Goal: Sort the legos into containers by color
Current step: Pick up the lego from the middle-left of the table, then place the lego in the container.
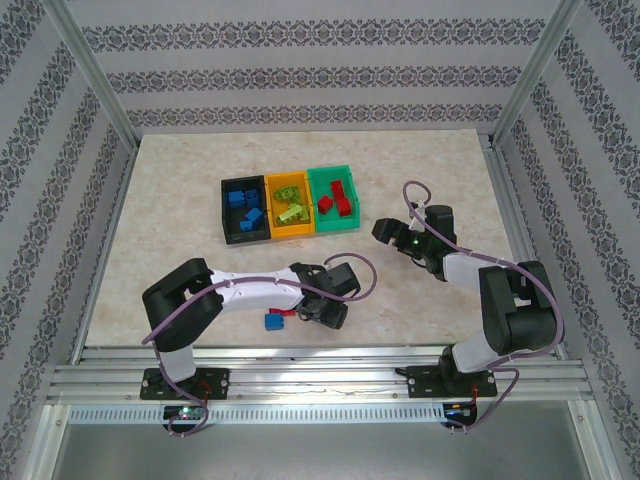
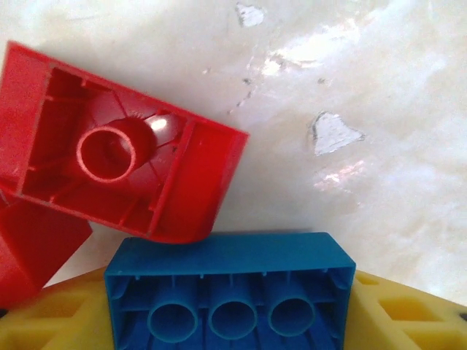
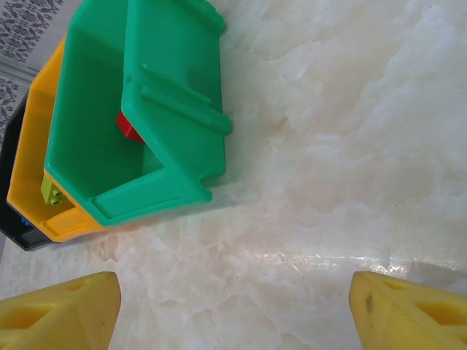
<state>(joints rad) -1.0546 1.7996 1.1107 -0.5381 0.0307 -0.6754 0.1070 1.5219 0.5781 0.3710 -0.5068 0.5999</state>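
Observation:
A blue lego, hollow underside toward the camera, sits between my left gripper's yellow fingers, which press on both its ends. A red lego lies tilted just beyond it, touching it, and another red piece sits at the left. In the top view this gripper is low near the front edge, with a blue lego and a red lego at its tip. The containers stand in a row: black, orange-yellow and green. My right gripper hangs open over bare table, right of the green container.
Blue legos lie in the black container, lime ones in the orange-yellow one, red ones in the green one. The right wrist view shows a red lego and a lime lego inside. Metal frame posts and patterned walls ring the marble table.

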